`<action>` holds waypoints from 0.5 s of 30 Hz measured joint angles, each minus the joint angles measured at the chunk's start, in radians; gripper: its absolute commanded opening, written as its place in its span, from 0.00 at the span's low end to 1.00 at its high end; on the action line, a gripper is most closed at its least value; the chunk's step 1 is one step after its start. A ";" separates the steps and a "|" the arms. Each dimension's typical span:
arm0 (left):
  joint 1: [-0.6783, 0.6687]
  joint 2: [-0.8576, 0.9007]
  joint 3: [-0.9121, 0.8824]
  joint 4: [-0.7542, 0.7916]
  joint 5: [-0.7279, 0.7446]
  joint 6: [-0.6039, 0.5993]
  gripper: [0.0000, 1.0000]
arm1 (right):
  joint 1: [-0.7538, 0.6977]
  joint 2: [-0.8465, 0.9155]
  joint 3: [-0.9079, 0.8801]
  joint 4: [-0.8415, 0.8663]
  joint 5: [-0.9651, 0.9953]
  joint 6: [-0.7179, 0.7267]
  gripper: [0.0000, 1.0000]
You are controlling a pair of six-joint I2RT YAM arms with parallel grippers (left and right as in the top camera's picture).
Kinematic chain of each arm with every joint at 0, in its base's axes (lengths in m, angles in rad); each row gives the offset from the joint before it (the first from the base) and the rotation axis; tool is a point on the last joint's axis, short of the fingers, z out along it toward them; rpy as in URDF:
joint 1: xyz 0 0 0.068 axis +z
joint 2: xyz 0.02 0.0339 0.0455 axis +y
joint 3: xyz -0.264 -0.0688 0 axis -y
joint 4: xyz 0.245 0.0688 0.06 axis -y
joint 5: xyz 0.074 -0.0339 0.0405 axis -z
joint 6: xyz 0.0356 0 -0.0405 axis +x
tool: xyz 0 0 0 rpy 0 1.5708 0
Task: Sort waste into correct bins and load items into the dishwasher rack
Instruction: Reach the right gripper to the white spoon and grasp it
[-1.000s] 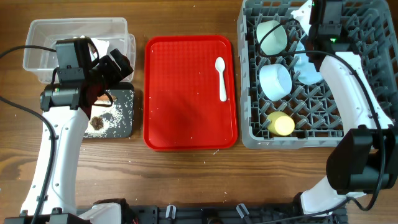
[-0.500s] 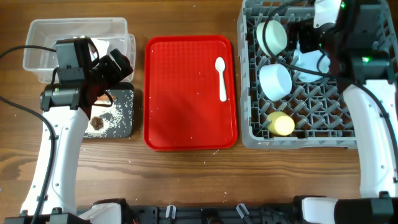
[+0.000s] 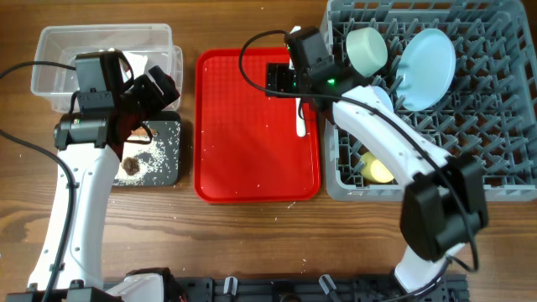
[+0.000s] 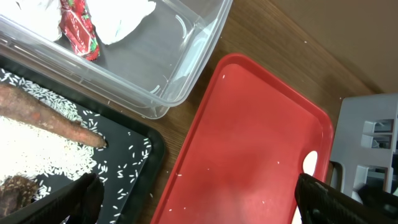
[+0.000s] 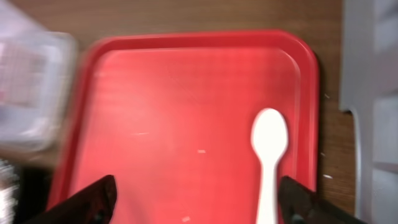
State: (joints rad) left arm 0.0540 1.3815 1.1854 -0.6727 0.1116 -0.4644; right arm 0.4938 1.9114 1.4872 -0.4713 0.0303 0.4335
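The white spoon (image 3: 300, 120) lies on the right side of the red tray (image 3: 243, 143); it also shows in the right wrist view (image 5: 268, 155). My right gripper (image 3: 281, 80) is open and empty above the tray's far right part, with the spoon just inside its right finger (image 5: 199, 199). The grey rack (image 3: 487, 143) holds a pale bowl (image 3: 367, 49), the blue plate (image 3: 428, 57) on edge and the yellow cup (image 3: 379, 170). My left gripper (image 4: 202, 199) is open and empty over the black tray's (image 3: 168, 155) right edge. The black tray holds rice (image 4: 37, 146), the carrot stick (image 4: 50, 118) and a dark lump (image 4: 15, 186).
The clear tub (image 3: 59, 50) at the back left holds a red-and-white wrapper (image 4: 78, 31) and white paper (image 4: 124, 12). A few rice grains lie on the red tray (image 4: 249, 143). My right arm lies across the rack's left part and hides the second bowl.
My right arm has swung left out of the rack to the red tray above the spoon. The plate stays standing in the rack. My left arm has not moved.
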 measured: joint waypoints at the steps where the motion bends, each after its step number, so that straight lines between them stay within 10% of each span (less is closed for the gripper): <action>1: 0.000 0.000 0.000 0.000 0.000 0.000 1.00 | -0.003 0.026 0.000 0.000 0.011 0.009 0.72; 15: 0.000 0.000 0.000 0.000 0.000 0.000 1.00 | -0.009 0.238 -0.002 0.018 0.110 0.175 0.46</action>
State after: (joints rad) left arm 0.0540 1.3815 1.1854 -0.6727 0.1116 -0.4644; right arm 0.4847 2.1490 1.4849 -0.4530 0.1402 0.6090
